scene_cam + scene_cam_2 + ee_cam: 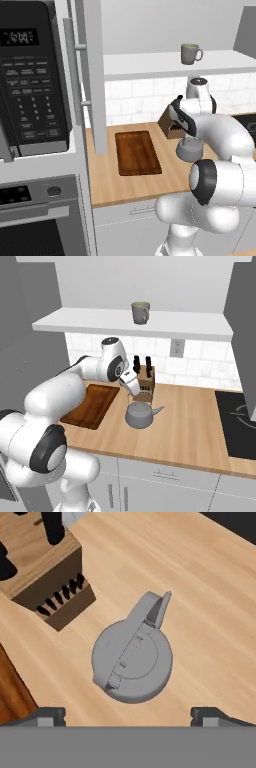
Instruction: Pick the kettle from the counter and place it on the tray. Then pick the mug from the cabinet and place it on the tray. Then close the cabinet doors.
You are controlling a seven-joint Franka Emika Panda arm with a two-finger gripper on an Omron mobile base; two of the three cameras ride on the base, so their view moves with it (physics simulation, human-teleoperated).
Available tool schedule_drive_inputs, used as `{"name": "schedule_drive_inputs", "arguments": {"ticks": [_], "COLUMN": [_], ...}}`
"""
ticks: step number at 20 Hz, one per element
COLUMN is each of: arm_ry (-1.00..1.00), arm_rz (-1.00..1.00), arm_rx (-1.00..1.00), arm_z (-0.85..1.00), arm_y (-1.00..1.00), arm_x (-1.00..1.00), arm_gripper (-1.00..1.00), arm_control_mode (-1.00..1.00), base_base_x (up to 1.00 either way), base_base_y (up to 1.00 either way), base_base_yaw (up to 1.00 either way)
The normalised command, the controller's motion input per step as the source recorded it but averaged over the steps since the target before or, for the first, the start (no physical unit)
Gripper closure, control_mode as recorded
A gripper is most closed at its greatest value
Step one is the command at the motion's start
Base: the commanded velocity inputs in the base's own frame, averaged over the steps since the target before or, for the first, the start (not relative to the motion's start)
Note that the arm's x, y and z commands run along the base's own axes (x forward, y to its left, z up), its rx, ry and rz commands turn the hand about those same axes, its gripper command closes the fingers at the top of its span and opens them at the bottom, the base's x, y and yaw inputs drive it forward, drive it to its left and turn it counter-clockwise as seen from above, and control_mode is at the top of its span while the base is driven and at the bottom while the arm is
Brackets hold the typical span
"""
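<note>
Nothing is placed yet: kettle sits on counter under the open, empty gripper; tray bare; mug shelved.

Kettle sits on counter (knife block near), tool wide apart

Two base views flanking arm, sharing counter, hand view perhaps straight down, close
</note>
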Motion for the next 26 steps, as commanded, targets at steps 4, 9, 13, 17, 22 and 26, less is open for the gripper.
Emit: {"name": "schedule_drive_inputs", "arguments": {"ticks": [4,9,13,17,22,26], "arm_ry": [0.05,0.09,0.12,0.04,0.00,0.00], "arm_rz": [-0.03,0.00,0.00,0.00,0.00,0.00], "arm_rx": [0.00,0.00,0.00,0.00,0.00,0.00], "arm_z": [-0.28,-0.31,-0.30,-0.23,-0.16,-0.25], "arm_y": [-0.24,-0.20,-0.14,-0.06,-0.02,-0.07], "arm_x": [0.35,0.28,0.24,0.25,0.22,0.01], "arm_gripper": [-1.00,-1.00,-1.00,-1.00,-1.00,1.00], "arm_control_mode": [-1.00,-1.00,-1.00,-1.00,-1.00,-1.00], "base_base_x": [0.00,0.00,0.00,0.00,0.00,0.00], "base_base_y": [0.00,0.00,0.00,0.00,0.00,0.00], "base_base_yaw": [0.00,0.00,0.00,0.00,0.00,0.00]}}
